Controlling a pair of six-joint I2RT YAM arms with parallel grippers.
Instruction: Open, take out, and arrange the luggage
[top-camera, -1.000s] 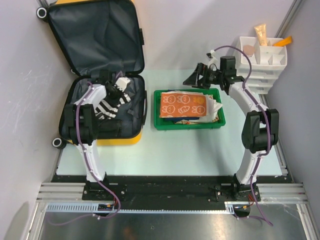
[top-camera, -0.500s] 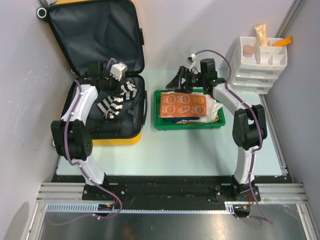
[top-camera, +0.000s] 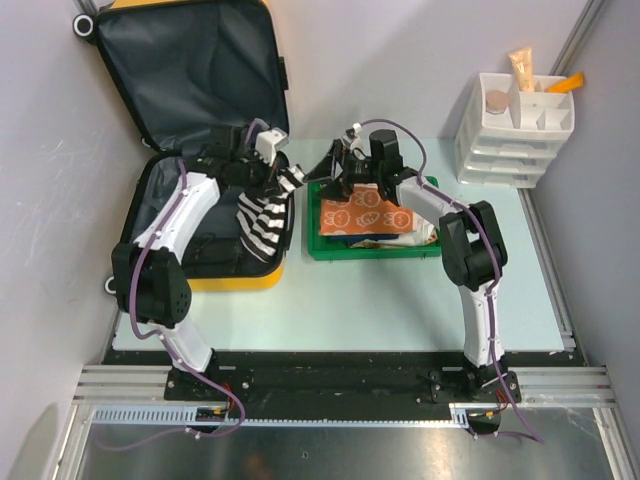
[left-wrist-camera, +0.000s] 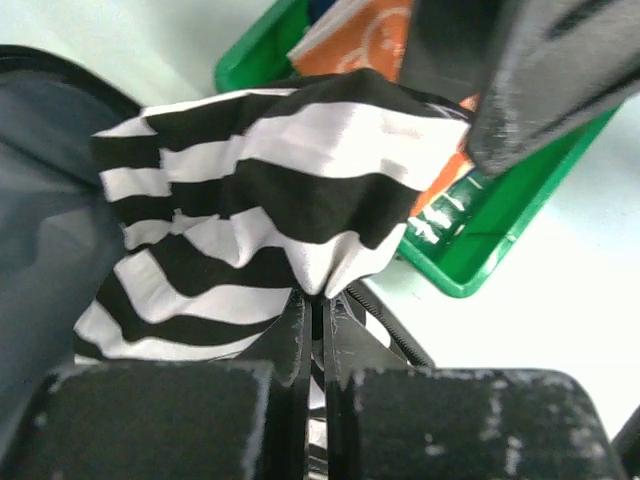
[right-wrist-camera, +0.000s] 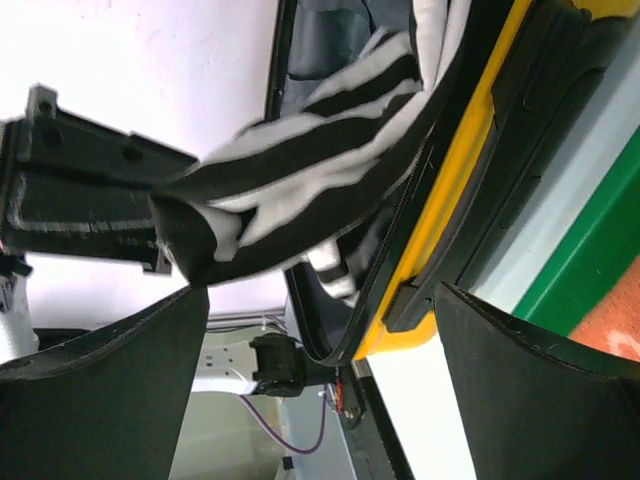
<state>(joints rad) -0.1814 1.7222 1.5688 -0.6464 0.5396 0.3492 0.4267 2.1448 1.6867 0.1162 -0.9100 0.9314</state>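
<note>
Pale green worktop, grey walls around it: the luggage (top-camera: 200, 70) was seen at the far-left corner, lying open, its lid propped against the back wall and its dark lining shown. A black-and-white striped cloth (top-camera: 262, 218) was pinched in the left gripper (left-wrist-camera: 318, 310), clamped tight on a fold. It was held above the case's right rim, its tail draped down into the lower shell. The right gripper (top-camera: 328, 168) was spread wide just beside that cloth, over the far-left corner of the green tray (top-camera: 375, 250). A white drawer organizer (top-camera: 510, 150) was seen at the far-right corner.
</note>
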